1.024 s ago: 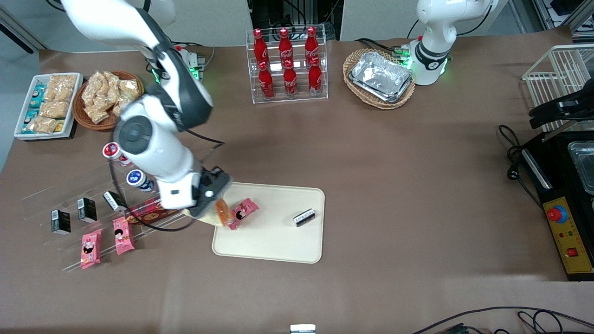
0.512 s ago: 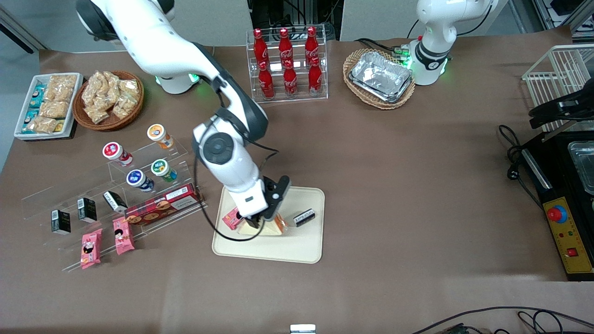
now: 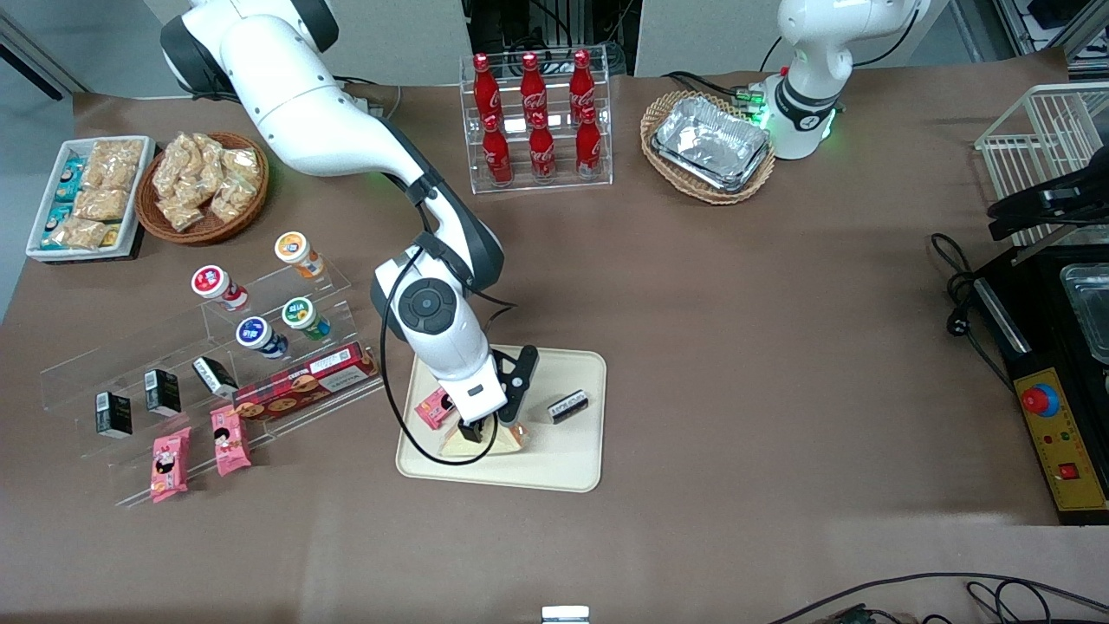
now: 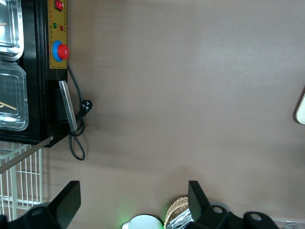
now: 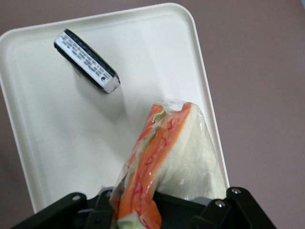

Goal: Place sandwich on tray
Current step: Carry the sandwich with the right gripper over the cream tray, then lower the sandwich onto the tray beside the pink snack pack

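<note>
The sandwich (image 3: pixel 509 438), a cream bread wedge with an orange-red filling edge in clear wrap, is held low over the cream-beige tray (image 3: pixel 554 464), near the tray's edge closest to the front camera. My right gripper (image 3: pixel 482 431) is shut on it from above. In the right wrist view the sandwich (image 5: pixel 177 151) runs up into the gripper, with the tray (image 5: pixel 52 143) right under it. Whether the sandwich touches the tray is unclear.
A black packet (image 3: pixel 568 406) and a pink snack packet (image 3: pixel 431 407) lie on the tray beside the sandwich. The black packet also shows in the right wrist view (image 5: pixel 86 61). A clear stepped shelf (image 3: pixel 286 277) with cups, small boxes and pink packets stands toward the working arm's end.
My gripper has carried the sandwich from the tray's shelf-side edge to over the tray's middle, then a little nearer to the front camera and lower.
</note>
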Controlling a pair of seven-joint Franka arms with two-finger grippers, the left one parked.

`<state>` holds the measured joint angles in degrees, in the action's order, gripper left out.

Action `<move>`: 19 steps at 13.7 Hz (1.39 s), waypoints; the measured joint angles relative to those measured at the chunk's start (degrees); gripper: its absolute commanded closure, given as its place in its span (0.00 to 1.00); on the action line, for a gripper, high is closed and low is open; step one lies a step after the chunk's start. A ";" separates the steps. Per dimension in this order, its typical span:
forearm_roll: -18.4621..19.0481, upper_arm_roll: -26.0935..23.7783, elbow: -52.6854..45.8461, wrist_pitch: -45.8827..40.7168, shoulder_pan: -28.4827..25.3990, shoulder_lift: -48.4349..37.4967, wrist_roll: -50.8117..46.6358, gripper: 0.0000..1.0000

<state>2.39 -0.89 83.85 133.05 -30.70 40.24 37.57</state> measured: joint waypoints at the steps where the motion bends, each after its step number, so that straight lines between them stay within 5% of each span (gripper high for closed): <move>1: 0.02 0.05 0.00 0.00 0.12 0.25 0.00 0.83; 8: -0.03 0.19 -0.10 2.35 0.29 4.70 -0.69 0.82; 10: -0.05 0.18 -0.24 3.93 0.29 5.72 -2.27 0.64; 11: -0.05 0.18 -0.44 4.31 0.29 5.98 -3.00 0.26; 12: -0.05 0.16 -0.65 4.53 0.29 6.02 -3.79 0.00; 19: -3.68 0.04 -2.49 4.45 0.54 5.98 -5.96 0.00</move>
<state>-1.29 -0.85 81.36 137.50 -30.16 46.22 31.61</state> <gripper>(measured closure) 0.013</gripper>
